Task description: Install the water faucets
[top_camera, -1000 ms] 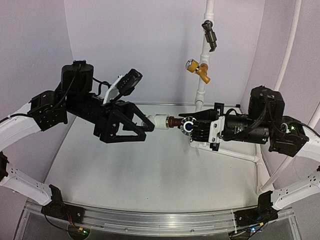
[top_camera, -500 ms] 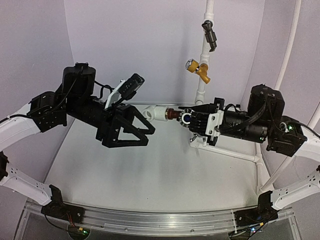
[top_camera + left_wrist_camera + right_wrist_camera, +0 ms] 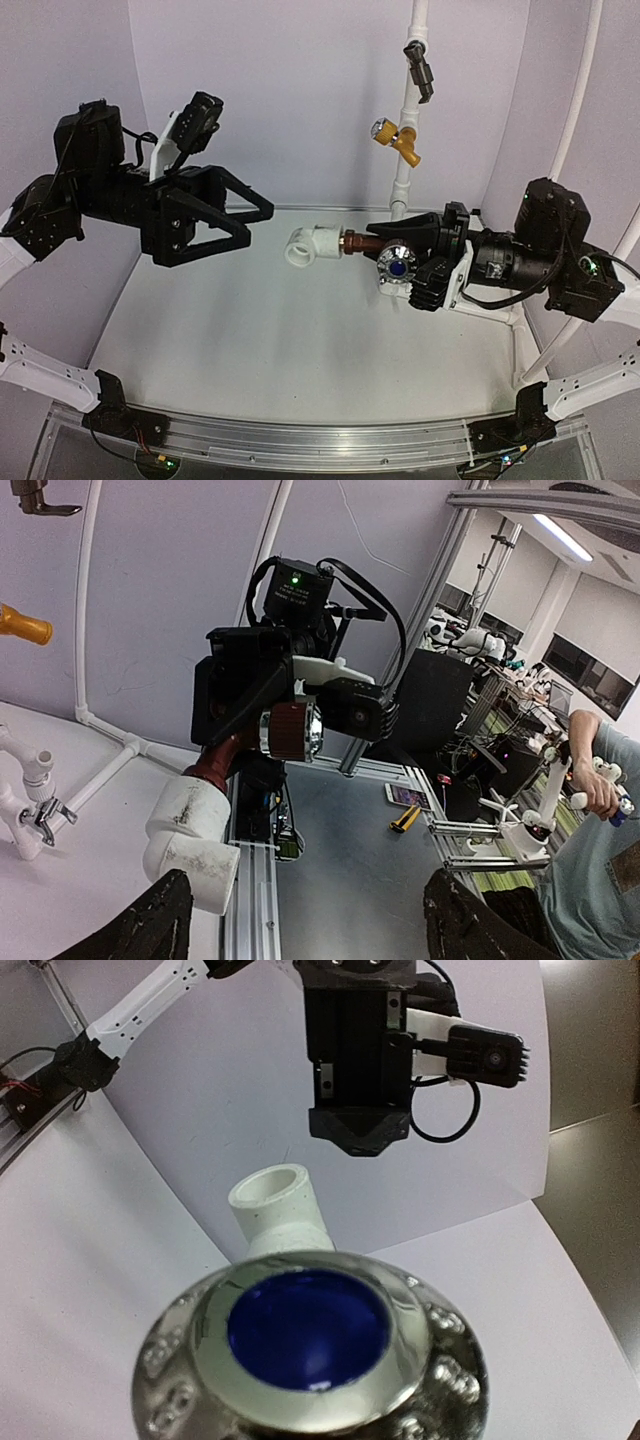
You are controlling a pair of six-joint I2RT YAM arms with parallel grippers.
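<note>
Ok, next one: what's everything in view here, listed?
water faucet: one, reddish-brown with a blue-centred knob, in mid-air above the table, in the right claw
elbow fitting: one, white, on the faucet's stem end
brass valve: one, yellow, on the back upright pipe
dark valve: one, grey-black, higher on the same pipe
pipe frame: one, white, back and right of the table
table: one, white, beneath everything
person: one, blue-grey shirt, background of the left wrist view
left claw: one, black, open, apart from the elbow
right claw: one, black, shut on the faucet
</note>
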